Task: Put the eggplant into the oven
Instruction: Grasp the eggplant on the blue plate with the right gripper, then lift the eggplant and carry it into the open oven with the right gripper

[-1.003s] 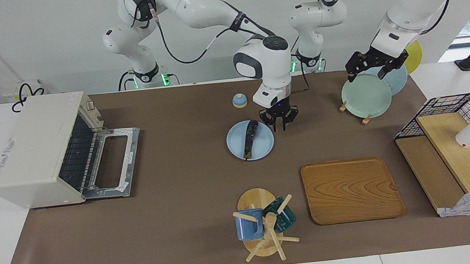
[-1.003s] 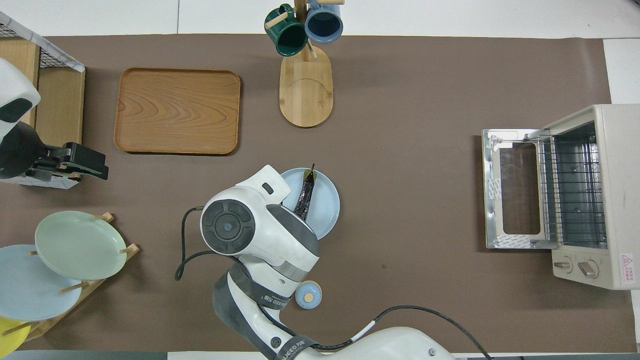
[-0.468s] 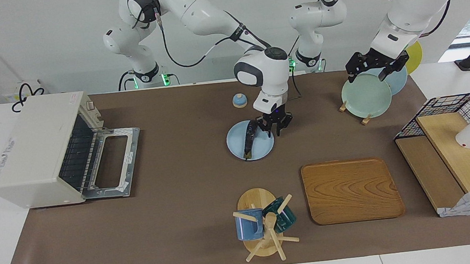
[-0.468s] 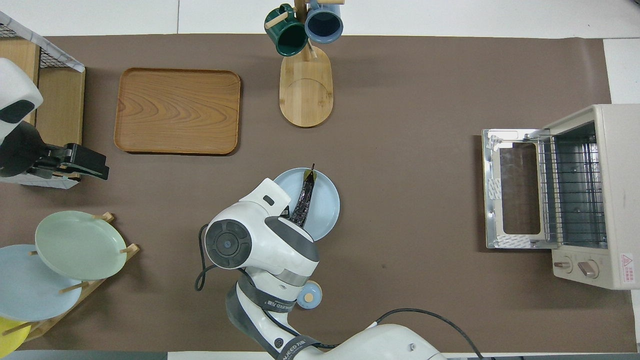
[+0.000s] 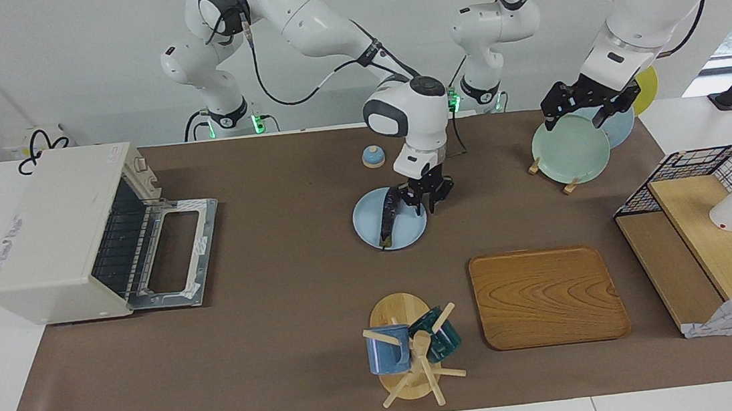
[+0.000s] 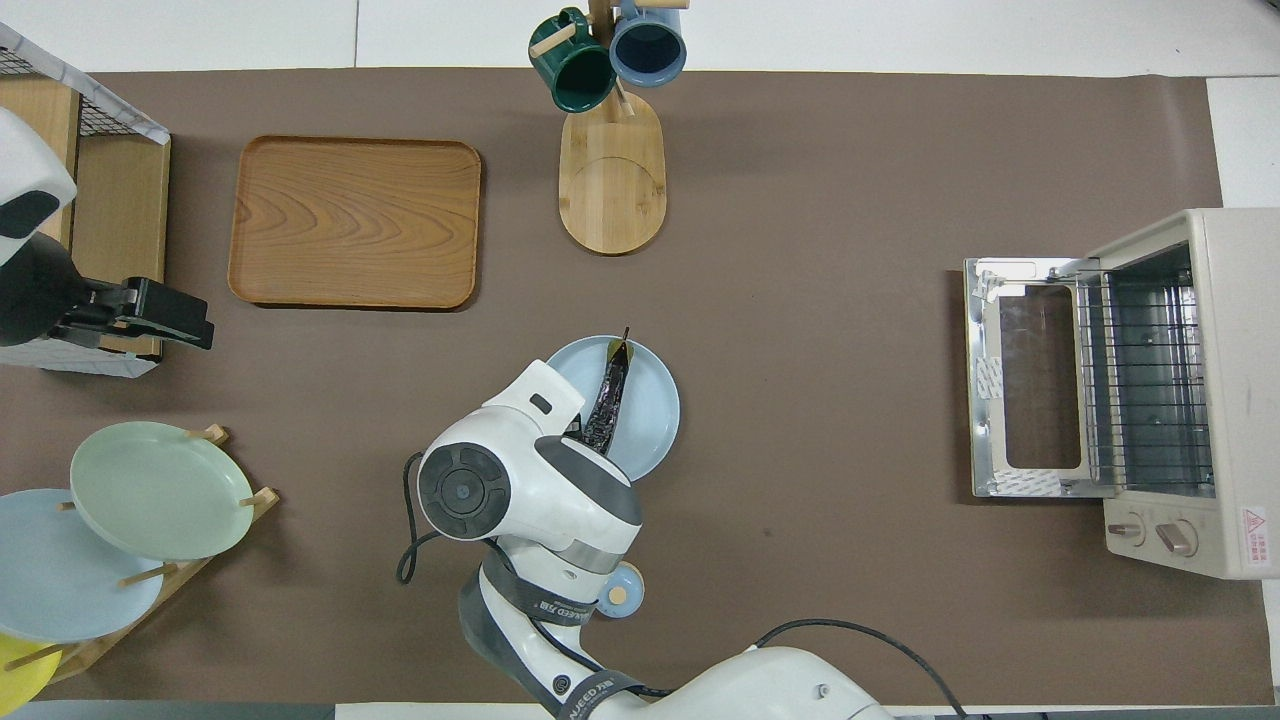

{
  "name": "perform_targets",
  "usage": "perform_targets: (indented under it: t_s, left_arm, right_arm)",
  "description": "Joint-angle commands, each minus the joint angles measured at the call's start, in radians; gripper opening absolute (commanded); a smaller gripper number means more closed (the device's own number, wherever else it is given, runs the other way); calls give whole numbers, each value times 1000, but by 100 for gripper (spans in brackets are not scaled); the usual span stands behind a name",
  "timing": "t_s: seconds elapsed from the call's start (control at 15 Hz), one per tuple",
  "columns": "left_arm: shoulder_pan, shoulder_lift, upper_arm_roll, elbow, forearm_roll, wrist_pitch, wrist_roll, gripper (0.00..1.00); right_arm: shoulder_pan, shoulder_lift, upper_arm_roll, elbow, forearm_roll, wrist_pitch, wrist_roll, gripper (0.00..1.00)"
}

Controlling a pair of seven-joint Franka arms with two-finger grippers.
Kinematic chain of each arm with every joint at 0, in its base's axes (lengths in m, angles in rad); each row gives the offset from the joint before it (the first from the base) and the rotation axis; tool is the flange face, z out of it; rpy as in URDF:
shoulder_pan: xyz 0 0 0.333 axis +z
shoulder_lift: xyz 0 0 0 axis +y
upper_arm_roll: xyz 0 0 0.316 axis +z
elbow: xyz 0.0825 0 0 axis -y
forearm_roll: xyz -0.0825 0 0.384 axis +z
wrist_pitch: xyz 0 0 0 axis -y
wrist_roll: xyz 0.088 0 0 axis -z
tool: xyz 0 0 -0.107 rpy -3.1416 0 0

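The dark slender eggplant (image 5: 388,217) lies on a light blue plate (image 5: 411,231) mid-table, its stem tip pointing away from the robots. My right gripper (image 5: 425,201) is down at the plate, open, at the eggplant's end nearer the robots. Whether a finger touches it I cannot tell. In the overhead view the right wrist covers that end of the eggplant (image 6: 608,398). The cream oven (image 5: 49,232) stands at the right arm's end of the table with its door (image 5: 172,254) folded down. My left gripper (image 5: 576,117) hangs open high between the plate rack and the wire shelf.
A small blue bell (image 5: 373,156) sits between the plate and the robots. A plate rack holds a green plate (image 5: 569,149) and others. A wooden tray (image 5: 546,295), a mug tree (image 5: 410,349) and a wire shelf (image 5: 710,226) stand farther out.
My right gripper came down at the eggplant's near end. The left gripper shifted only slightly. The eggplant has not moved.
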Motion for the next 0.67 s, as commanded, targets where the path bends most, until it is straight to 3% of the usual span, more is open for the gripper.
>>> perform_targets:
  t_s: [0.0,0.13,0.2,0.4,0.6]
  left_arm:
    - [-5,13,-2,29,40,-18,15,100]
    - [0,11,-2,29,40,-17,17,100]
    - [3,11,-3,29,40,-15,17,100]
    - [6,5,0,25,40,-13,33,100]
    - [5,-2,1,22,40,-16,35,100]
  right_arm:
    - [-5,-15,5,-36,-19,32,-13,28]
    - [-5,-16,5,-44,-19,40,-15,6]
    - [-4,-16,5,-48,-19,40,-13,0]
    - [7,-24,3,-42,-26,13,-15,0]
    - [6,-26,3,10,-112,-119,-19,0]
